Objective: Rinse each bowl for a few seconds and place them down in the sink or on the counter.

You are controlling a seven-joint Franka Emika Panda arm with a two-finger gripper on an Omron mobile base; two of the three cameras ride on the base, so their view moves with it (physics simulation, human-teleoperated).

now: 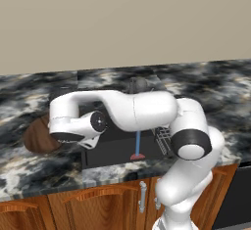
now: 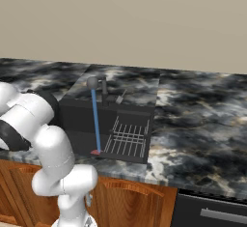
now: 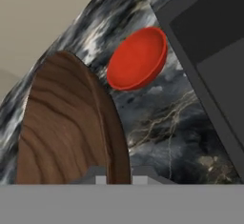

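While nearly closed, jaws pinch brown bowl (image 3: pixel 66 123) rim.

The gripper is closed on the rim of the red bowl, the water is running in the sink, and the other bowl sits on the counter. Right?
Not quite: the gripper is shut on the rim of the brown wooden bowl, as the hand view shows. The red bowl is the one sitting on the counter. Water is running in the sink.

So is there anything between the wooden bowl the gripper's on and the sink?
Nothing visible blocks it. The gripper is shut on the rim of the brown bowl; bare counter runs to the sink. The red bowl sits off to one side.
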